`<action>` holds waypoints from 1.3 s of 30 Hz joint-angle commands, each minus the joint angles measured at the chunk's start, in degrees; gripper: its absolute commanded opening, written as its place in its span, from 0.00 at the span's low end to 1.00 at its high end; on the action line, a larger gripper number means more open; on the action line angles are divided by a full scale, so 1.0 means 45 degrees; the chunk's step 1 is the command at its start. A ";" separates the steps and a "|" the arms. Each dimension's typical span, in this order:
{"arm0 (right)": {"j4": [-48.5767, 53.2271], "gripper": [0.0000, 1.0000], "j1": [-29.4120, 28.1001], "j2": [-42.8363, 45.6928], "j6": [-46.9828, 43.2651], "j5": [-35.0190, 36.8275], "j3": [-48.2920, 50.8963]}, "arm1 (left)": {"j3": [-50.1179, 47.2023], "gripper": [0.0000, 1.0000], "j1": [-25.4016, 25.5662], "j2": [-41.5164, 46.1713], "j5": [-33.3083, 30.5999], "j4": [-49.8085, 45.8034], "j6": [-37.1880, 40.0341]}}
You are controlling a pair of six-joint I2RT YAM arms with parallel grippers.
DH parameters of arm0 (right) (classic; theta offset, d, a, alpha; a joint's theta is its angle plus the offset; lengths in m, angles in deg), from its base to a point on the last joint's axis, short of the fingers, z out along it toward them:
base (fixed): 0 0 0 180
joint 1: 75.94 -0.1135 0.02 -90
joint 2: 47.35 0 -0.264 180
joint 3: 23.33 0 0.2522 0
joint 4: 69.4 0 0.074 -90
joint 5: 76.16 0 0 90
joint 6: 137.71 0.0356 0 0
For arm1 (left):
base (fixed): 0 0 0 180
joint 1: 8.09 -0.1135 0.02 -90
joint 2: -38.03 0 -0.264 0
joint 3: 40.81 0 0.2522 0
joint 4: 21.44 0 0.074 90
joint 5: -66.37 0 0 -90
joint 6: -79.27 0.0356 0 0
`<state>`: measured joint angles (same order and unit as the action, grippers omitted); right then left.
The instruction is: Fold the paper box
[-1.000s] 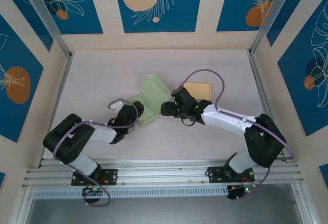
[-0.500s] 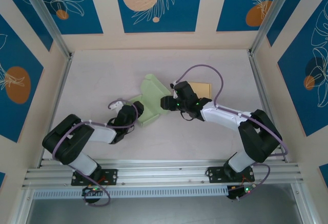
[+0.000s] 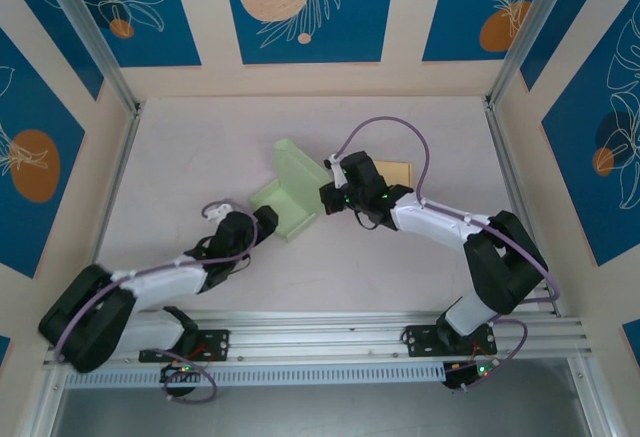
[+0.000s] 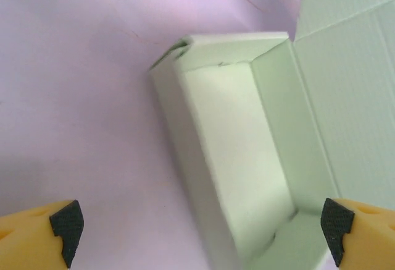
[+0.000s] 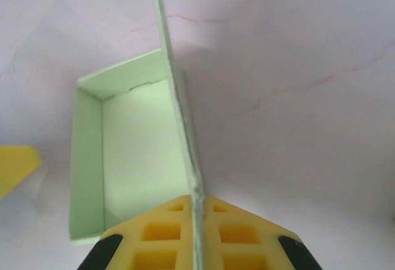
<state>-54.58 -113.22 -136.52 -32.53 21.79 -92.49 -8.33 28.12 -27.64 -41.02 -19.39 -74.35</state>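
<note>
Enclosure: cream walls with blue leaf-print panels, pale lilac counter, and an aluminium rail along the near edge carrying both arm bases.

Surroundings: 1 flat tan card lies on the counter just behind the right arm, which partly covers it. It is near the box but not touching it. 2 purple cables are present, one looping above each arm. The counter around the box is bare of other items.

Count: 1 paper box, 1 card, 2 arms.

Box: pale green, mid-counter, between the two wrists. The tray sits on the counter with its opening facing up. One large flap stands raised along the tray's far side in the top view. The box is skewed to the counter edges. In the right wrist view the flap is seen edge-on, and the tray's long axis runs parallel to it, away from the camera. In the left wrist view the long axis runs from upper left to lower right.

Right fingers: pressed together on the near edge of the raised flap.

Left fingers: spread wide at the near-left side of the tray, holding nothing. One tip sits beside each side of the tray's near end.
</note>
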 commanded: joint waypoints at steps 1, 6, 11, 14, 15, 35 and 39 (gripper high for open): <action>0.0214 0.00 0.0159 0.0184 -0.2837 -0.0920 -0.0562 | -0.0533 1.00 -0.0390 0.2441 -0.0433 -0.2827 0.1034; 0.1044 0.00 0.0375 -0.0055 -0.5327 -0.2580 -0.1126 | -0.0309 0.98 -0.1897 0.5523 0.0957 -0.3823 0.4497; 0.2847 0.00 0.0721 -0.0766 -0.7152 -0.4167 -0.2275 | 0.1074 0.94 -0.4620 0.3646 0.5202 -0.2972 0.7901; 0.3458 0.00 0.0793 -0.1177 -0.7693 -0.4437 -0.2826 | 0.2560 0.91 -0.5388 0.1191 0.7553 -0.2627 1.0210; 0.3552 0.00 0.0822 -0.1303 -0.7796 -0.4474 -0.2943 | 0.3060 0.87 -0.5564 0.0421 0.8092 -0.2633 1.0865; 0.4582 0.01 0.1066 -0.2647 -0.8593 -0.4451 -0.4522 | 0.6989 0.76 -0.7841 -0.5327 1.5231 -0.3523 1.7907; 0.4595 0.05 0.1064 -0.2783 -0.8469 -0.4259 -0.4704 | 0.7664 0.53 -0.7660 -0.5808 1.5305 -0.4323 1.8370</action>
<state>-35.52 -108.54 -148.25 -69.89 3.10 -111.94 23.64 -6.86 -52.82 24.29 -34.95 4.03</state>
